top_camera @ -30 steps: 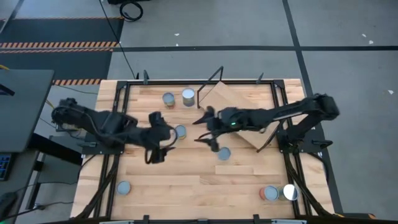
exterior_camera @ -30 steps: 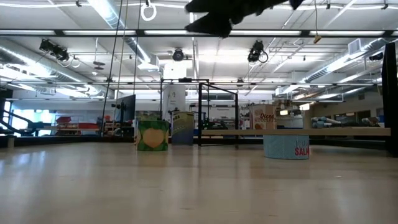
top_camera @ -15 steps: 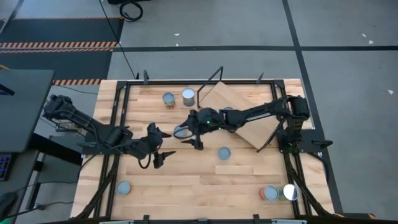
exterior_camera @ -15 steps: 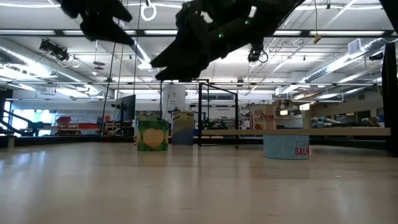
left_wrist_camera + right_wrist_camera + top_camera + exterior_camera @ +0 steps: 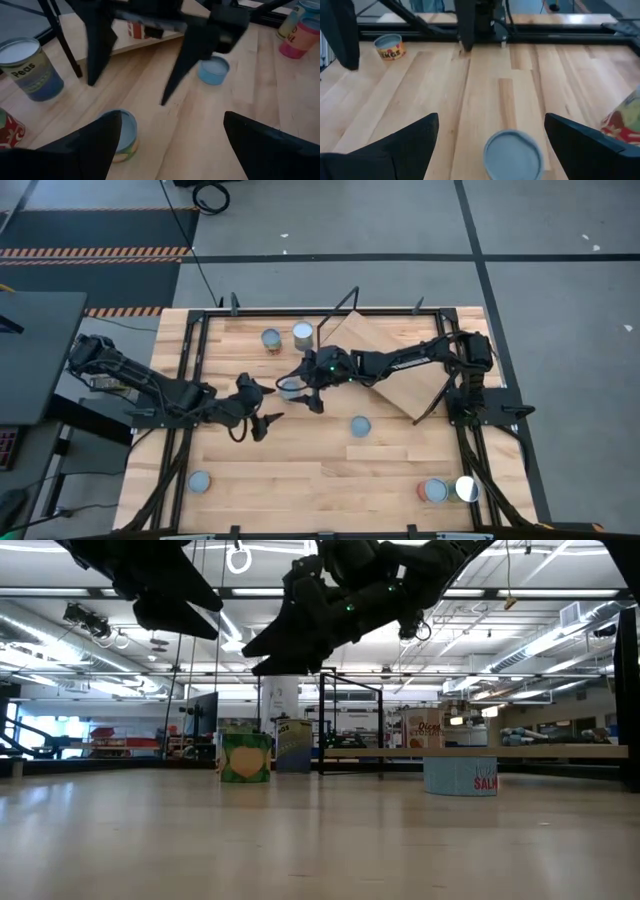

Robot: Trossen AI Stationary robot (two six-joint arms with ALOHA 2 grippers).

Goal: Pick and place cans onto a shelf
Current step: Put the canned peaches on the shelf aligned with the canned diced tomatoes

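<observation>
Seven cans show from above on the counter point(image 5: 300, 470): two upright side by side at the far edge point(image 5: 271, 339) and point(image 5: 303, 333), one blue-topped can point(image 5: 290, 390) near the middle, another blue top point(image 5: 360, 426) just nearer, one alone at the near left point(image 5: 199, 482), and a pair at the near right corner point(image 5: 434, 491) and point(image 5: 466, 489). One shelf point(image 5: 385, 365), its pale board lying skewed on the far right part of the counter, carries one can.

Two arms are at work. The right gripper point(image 5: 303, 388) hangs over the middle blue-topped can, fingers point(image 5: 395, 150) spread wide, the can's round top between them in its wrist view point(image 5: 513, 154). The left gripper point(image 5: 258, 408) hovers just left of it, fingers point(image 5: 70, 155) apart too, holding nothing.

Since a second ago the right gripper has swung left off the lower blue can to this one, and the left gripper has come down lower.
</observation>
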